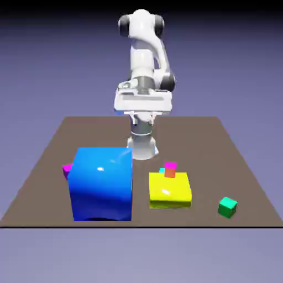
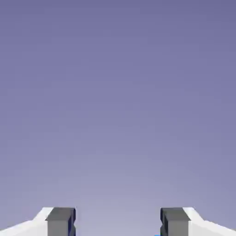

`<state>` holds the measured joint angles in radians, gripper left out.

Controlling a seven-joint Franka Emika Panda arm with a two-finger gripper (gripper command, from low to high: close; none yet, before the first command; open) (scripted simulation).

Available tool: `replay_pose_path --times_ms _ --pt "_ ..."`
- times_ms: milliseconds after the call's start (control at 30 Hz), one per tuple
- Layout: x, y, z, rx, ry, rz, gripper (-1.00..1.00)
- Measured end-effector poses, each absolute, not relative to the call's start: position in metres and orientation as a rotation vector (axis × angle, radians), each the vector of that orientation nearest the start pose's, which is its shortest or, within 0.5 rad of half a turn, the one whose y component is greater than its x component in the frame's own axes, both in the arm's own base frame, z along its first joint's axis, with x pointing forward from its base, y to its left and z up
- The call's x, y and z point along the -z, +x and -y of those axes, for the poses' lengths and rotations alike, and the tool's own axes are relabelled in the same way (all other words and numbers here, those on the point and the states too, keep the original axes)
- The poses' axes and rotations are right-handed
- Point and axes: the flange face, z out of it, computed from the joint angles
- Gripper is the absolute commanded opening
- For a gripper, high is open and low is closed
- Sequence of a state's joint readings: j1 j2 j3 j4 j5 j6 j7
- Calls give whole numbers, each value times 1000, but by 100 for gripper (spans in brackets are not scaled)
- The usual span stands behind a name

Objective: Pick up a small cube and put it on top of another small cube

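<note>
A tiny magenta cube (image 1: 170, 165) sits on top of a small orange cube (image 1: 169, 173), just behind the yellow cube (image 1: 169, 190). A sliver of something cyan (image 1: 162, 170) shows beside them. A second magenta cube (image 1: 67, 168) peeks out at the left edge of the big blue cube (image 1: 102, 183), mostly hidden by it. My gripper (image 1: 142, 118) hangs high above the table's far middle, well clear of all the cubes. In the hand view the gripper (image 2: 117, 224) is open, its grey fingertips (image 2: 60, 221) wide apart, with only the plain backdrop between them.
A small green cube (image 1: 227, 206) lies near the table's front edge at the exterior view's right. The big blue cube stands tall at the front left. The robot's base (image 1: 143, 145) stands behind the blue cube on the brown table (image 1: 221, 160).
</note>
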<state>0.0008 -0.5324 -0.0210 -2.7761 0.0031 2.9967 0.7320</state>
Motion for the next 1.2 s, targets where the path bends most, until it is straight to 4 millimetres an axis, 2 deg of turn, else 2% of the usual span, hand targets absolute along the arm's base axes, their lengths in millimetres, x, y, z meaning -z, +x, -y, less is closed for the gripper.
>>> replay_pose_path --times_ms 67,200,300,400,533,567,667,800,1000,1200 --pt "-461 417 35 966 -2523 -1061 0" --pt "-437 446 94 755 -2586 -1244 0" --pt "-415 460 141 587 -2615 -1377 0" --pt "-392 468 190 411 -2629 -1505 0" --pt "-359 462 263 169 -2610 -1687 0" --pt "-351 462 275 106 -2611 -1714 0" --pt "-328 453 319 -81 -2589 -1812 0" --pt "-299 430 379 -334 -2528 -1943 0" --pt "-225 381 411 -795 -2289 -2047 0" --pt "-168 331 430 -1162 -2000 -2096 0"
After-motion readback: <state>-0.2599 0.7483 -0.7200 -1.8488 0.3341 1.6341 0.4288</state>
